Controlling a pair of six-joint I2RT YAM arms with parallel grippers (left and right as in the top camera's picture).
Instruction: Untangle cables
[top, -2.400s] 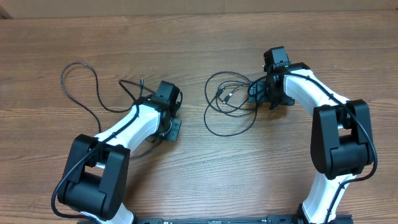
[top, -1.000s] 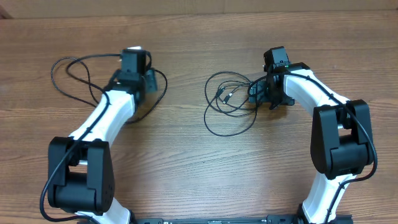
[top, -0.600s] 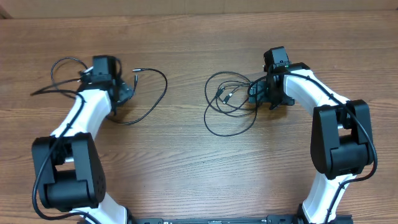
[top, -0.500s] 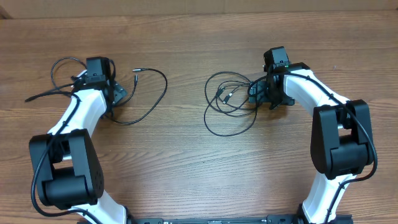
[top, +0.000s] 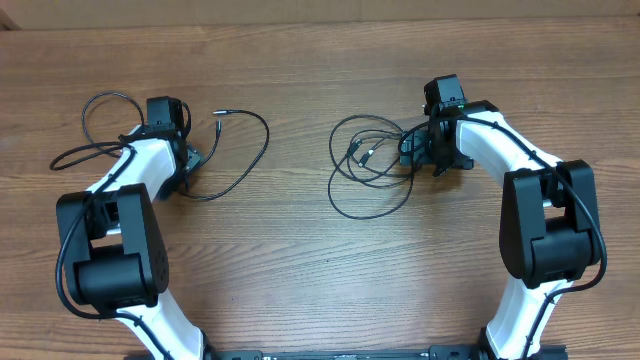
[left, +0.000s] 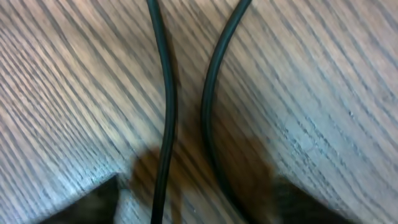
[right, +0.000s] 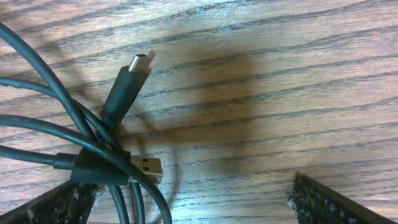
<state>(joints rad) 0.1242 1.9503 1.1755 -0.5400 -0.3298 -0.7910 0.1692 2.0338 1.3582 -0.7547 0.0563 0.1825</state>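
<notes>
Cables (top: 362, 155) lie in two groups on the wooden counter (top: 300, 270). On the left, a single black cable (top: 266, 135) stretches mostly left to right: small loops at the far left, then a wide arc to the right that curls back to a plug tip (top: 218, 115); which way the tip faces is too small to tell. Right of centre, a tangled bundle (top: 385, 205) forms overlapping round loops. In the right wrist view, a USB-C plug (right: 127, 78) points up and to the right, and a USB-A plug (right: 146, 168) points right, both lying on crossed strands. The left arm (top: 130, 170) reaches to the far left with its wrist bent down; the left end effector (top: 190, 160) sits low over the single cable, its fingers (left: 93, 199) spread, with two strands (left: 166, 112) running side by side in the gap and not pinched. The right arm (top: 490, 135) arcs inward; the right end effector (top: 425, 158) hangs at the bundle's right edge, fingers (right: 336, 199) spread wide, gripping nothing.
</notes>
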